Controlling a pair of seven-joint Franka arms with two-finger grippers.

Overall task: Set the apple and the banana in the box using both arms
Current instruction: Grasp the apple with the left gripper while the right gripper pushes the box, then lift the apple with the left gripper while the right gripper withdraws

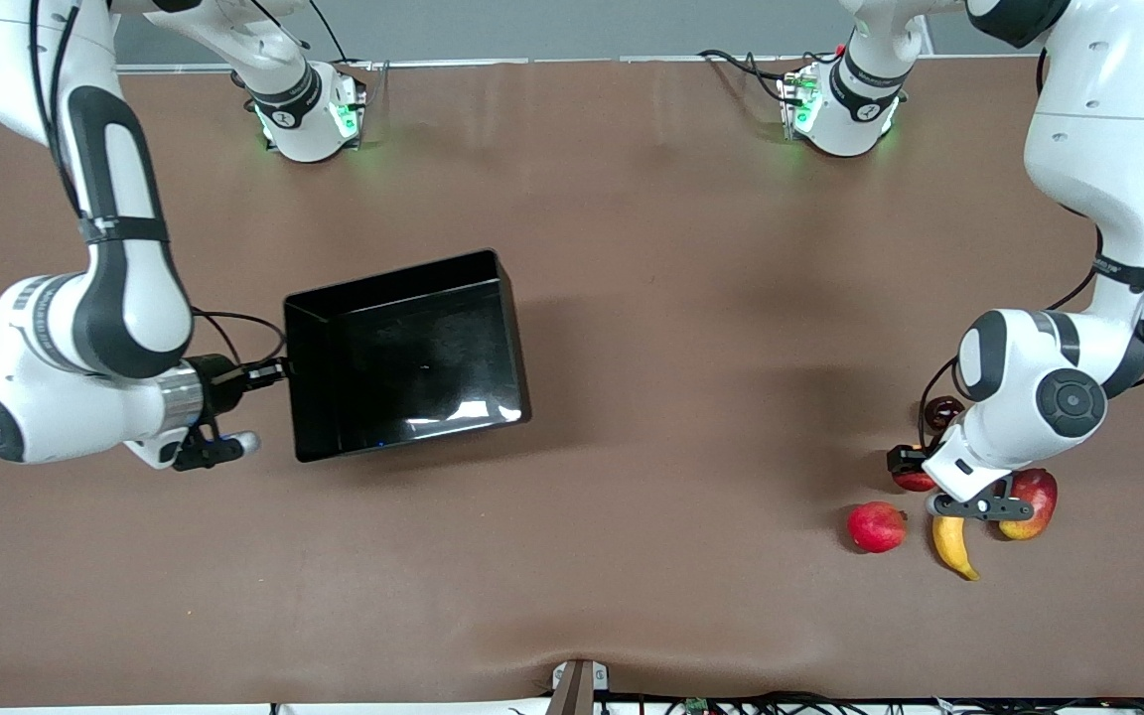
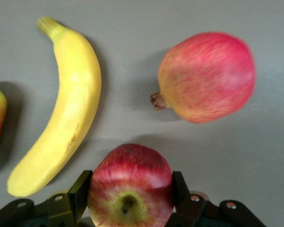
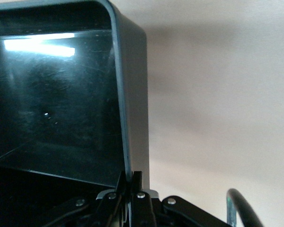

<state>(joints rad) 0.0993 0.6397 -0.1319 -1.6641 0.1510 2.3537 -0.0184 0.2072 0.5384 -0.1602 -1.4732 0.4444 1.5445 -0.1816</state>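
The apple (image 2: 130, 187), red with a yellowish stem dimple, sits between the fingers (image 2: 80, 194) of my left gripper (image 2: 130, 196), which touch both its sides. In the front view my left gripper (image 1: 915, 473) is low over the table at the left arm's end and mostly hides the apple (image 1: 913, 482). The banana (image 1: 953, 544) (image 2: 61, 109) lies just beside it, nearer the front camera. My right gripper (image 1: 272, 373) (image 3: 132, 182) is shut on the wall of the black box (image 1: 403, 357) (image 3: 52, 104), which is empty.
A pink-red round fruit (image 1: 876, 526) (image 2: 206, 75) lies beside the banana. A red-yellow mango (image 1: 1029, 501) lies on the banana's opposite flank, partly under the left wrist. A small dark round thing (image 1: 944, 408) lies by the left arm. Bare brown table (image 1: 691, 397) separates box and fruits.
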